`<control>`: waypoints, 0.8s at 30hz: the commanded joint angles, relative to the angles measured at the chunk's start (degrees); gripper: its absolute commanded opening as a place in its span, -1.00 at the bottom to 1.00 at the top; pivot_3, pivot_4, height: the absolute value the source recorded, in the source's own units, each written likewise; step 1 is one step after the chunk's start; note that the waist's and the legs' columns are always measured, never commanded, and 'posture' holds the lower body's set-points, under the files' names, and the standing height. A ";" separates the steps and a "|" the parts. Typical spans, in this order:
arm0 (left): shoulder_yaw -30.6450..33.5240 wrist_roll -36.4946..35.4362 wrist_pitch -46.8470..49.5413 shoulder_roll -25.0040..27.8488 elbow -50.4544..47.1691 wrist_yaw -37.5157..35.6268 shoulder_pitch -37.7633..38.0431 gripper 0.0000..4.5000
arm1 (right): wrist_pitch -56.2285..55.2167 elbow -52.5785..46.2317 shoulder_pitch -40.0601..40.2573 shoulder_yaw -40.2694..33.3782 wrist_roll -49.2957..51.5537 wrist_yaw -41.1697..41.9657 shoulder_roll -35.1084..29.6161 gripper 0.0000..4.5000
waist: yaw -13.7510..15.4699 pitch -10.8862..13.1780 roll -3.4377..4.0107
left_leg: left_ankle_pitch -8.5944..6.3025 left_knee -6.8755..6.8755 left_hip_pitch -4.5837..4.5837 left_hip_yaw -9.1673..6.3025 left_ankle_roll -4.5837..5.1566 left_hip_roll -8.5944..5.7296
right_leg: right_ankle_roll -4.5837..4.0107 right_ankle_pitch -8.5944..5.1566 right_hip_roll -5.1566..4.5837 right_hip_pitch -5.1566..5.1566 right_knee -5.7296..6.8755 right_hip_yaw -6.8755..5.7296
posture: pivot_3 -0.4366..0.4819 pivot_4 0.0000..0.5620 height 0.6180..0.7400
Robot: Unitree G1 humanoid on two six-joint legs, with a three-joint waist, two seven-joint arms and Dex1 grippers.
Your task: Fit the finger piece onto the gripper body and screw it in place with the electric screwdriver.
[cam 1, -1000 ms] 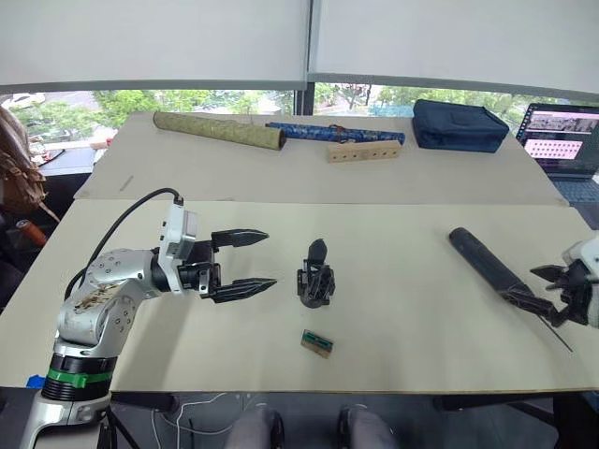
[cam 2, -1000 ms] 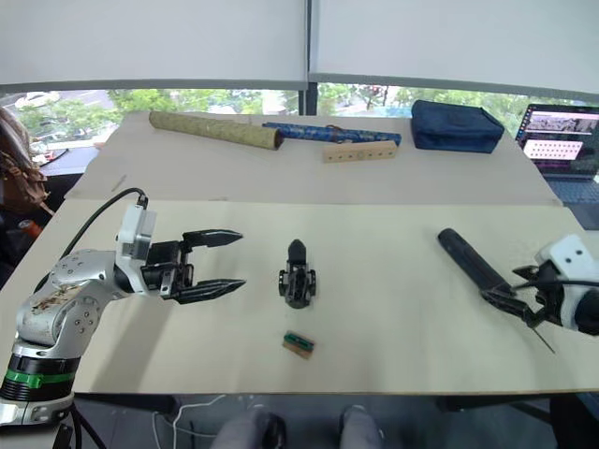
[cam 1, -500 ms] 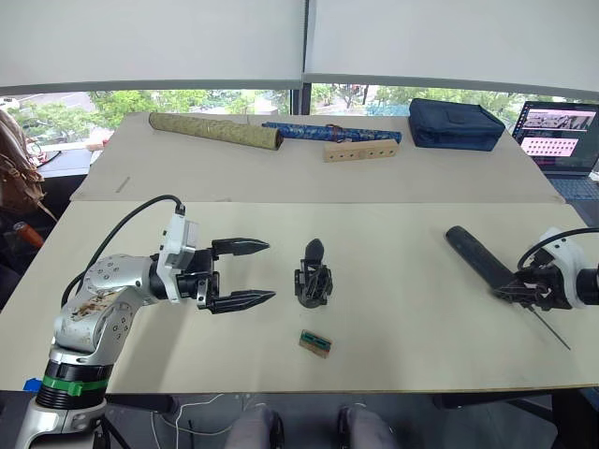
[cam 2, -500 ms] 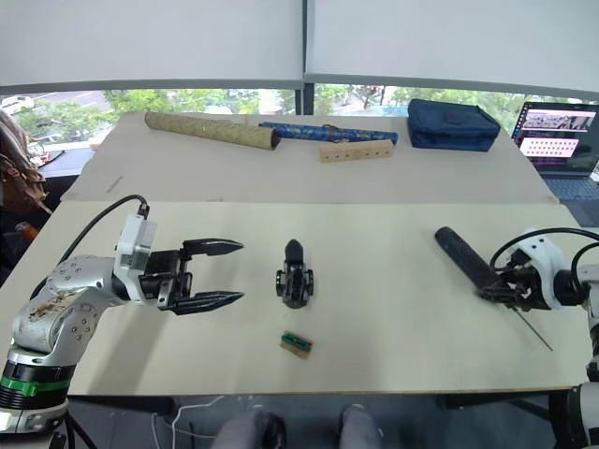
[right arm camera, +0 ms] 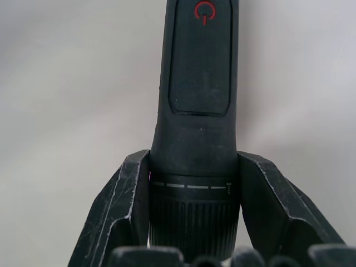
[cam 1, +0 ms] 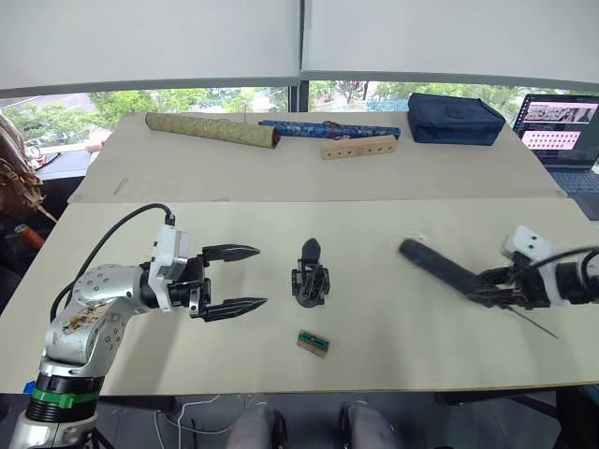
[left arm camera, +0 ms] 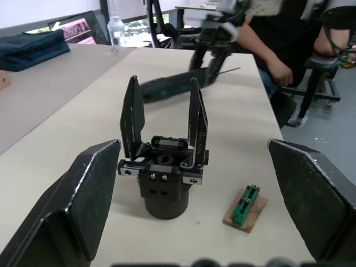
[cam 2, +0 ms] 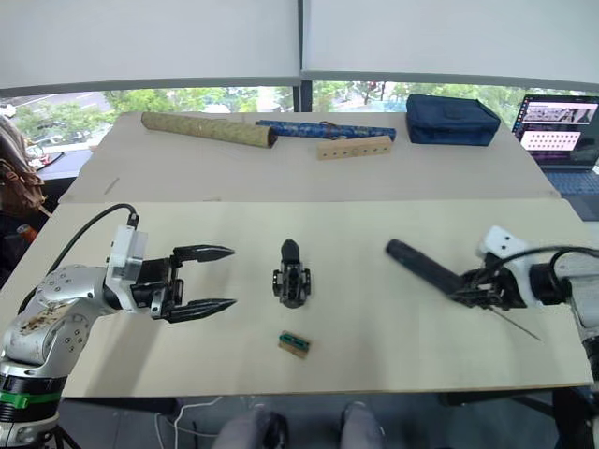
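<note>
Your gripper body (cam 1: 311,279) stands mid-counter (cam 1: 393,318), and the right gripper (cam 1: 501,285) fingers clamp the electric screwdriver (cam 1: 440,268) near its bit end, so the long handle could swing and slip. The left gripper (cam 1: 231,280) hangs open beside the body; its wrist view reveals two upright prongs there

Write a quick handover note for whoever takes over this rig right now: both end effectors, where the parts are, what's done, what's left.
Left end effector: open, holding nothing, beside the gripper body at mid-table.
Right end effector: shut on the electric screwdriver near its bit end, over the table's right side.
Done: screwdriver grasped.
Left: drive the screw; the finger piece is already on the body.
</note>
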 commanded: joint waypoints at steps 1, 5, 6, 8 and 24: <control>0.85 -0.06 -1.53 0.71 -0.82 -1.03 0.33 1.00 | 7.71 -13.97 4.07 -4.34 3.78 -3.07 -1.11 -0.16 | 0.27 0.01 -0.02 | 0.00 0.02 0.00 -0.01 0.00 -0.01 | -0.02 0.01 0.00 0.02 -0.02 0.01 | -0.05 -0.47 1.00; 0.39 0.08 -1.94 0.68 -0.78 -1.77 0.89 1.00 | 8.25 -17.97 8.05 -4.83 4.29 -7.00 0.96 -0.16 | 0.69 0.02 -0.05 | -0.08 0.07 -0.04 -0.06 0.14 -0.14 | -0.04 0.03 -0.11 0.06 -0.07 0.01 | -0.05 -0.47 1.00; 0.28 0.06 -1.90 0.70 -0.83 -1.89 1.07 1.00 | 7.08 -17.70 8.88 -4.68 3.98 -7.53 1.33 -0.16 | 0.66 0.02 -0.05 | -0.10 0.09 -0.05 -0.05 0.17 -0.16 | -0.04 0.04 -0.11 0.06 -0.07 0.03 | -0.05 -0.47 1.00; 0.16 -0.03 -1.72 0.74 -0.94 -2.07 1.36 1.00 | 5.82 -17.30 10.13 -4.48 3.80 -8.24 1.83 -0.16 | 0.69 0.02 -0.05 | -0.10 0.10 -0.08 -0.04 0.18 -0.18 | -0.03 0.04 -0.12 0.05 -0.07 0.03 | -0.05 -0.47 1.00; -1.33 0.50 -1.85 0.96 -0.54 -4.99 1.51 1.00 | 0.31 -14.61 9.79 -2.96 5.42 -4.41 -0.11 0.99 | 0.38 0.04 -0.09 | -0.09 0.09 -0.01 -0.02 0.17 -0.12 | -0.02 0.03 -0.01 0.07 -0.07 0.05 | -0.05 -0.47 1.00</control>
